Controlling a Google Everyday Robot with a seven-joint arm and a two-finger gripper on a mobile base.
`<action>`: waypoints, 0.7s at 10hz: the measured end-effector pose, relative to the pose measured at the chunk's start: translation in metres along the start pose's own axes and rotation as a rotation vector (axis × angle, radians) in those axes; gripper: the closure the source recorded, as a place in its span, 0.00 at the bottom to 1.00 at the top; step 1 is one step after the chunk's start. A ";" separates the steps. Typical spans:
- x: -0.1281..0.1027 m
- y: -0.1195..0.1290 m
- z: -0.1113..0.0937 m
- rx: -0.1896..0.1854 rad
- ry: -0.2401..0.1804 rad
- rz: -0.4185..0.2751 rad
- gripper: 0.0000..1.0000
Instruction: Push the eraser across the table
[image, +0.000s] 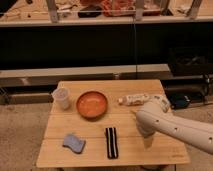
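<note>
Pointing down over the right front part of the table (95, 161), the gripper (146, 142) hangs at the end of a thick white arm. Whether it is open or closed cannot be told.

The eraser (112, 142) lies near the front edge, its length running front to back, left of the gripper with bare wood between them. Nothing touches it, so the push seems not yet begun: the gripper would have to reach the eraser and slide it.

On the pale slatted wood also stand an orange bowl (92, 104), a cup (61, 98), a blue-grey sponge (74, 143) and a bottle (134, 100) on its side. Behind is a dark, low shelf unit, with speckled floor around.
</note>
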 end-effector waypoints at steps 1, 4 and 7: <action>-0.001 0.001 0.001 -0.002 -0.001 -0.004 0.20; -0.005 0.004 0.004 -0.008 -0.007 -0.017 0.20; -0.009 0.007 0.008 -0.016 -0.020 -0.016 0.27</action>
